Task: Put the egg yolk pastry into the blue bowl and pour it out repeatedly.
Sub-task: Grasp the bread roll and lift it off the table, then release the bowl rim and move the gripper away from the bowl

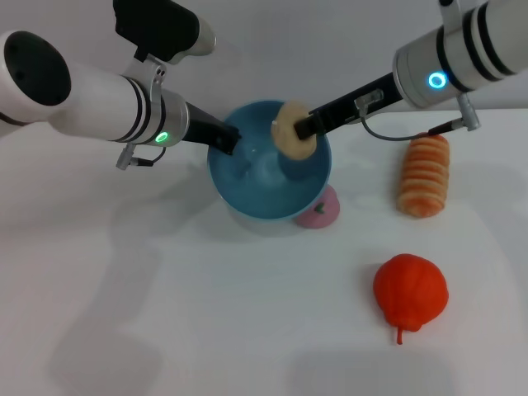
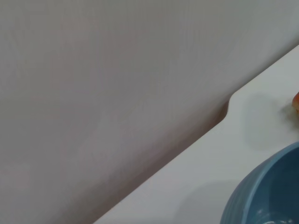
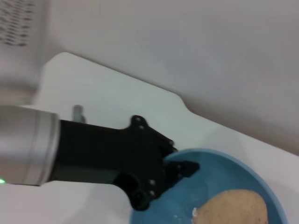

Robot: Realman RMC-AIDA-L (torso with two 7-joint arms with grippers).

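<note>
The egg yolk pastry [image 1: 292, 130] is held above the far right part of the blue bowl [image 1: 268, 169], just inside its rim, gripped by the right end effector [image 1: 302, 127], whose fingers are closed on its side. In the right wrist view the pastry [image 3: 232, 208] shows as a tan dome over the bowl's blue interior [image 3: 224, 186].

The bowl sits on the white desk [image 1: 206, 313]. The left end effector [image 1: 224, 142] is at the bowl's left rim and pinches that rim between its closed fingers; the right wrist view shows its black body [image 3: 140, 163] with a finger over the edge.

A pink ball [image 1: 319, 209] lies touching the bowl's near right side, partly tucked under it. To the right, well apart from the bowl, lies a long ridged orange bread [image 1: 424, 173]. Nearer the robot on the right rests a red fruit-shaped object [image 1: 410, 290] with a short stem.
</note>
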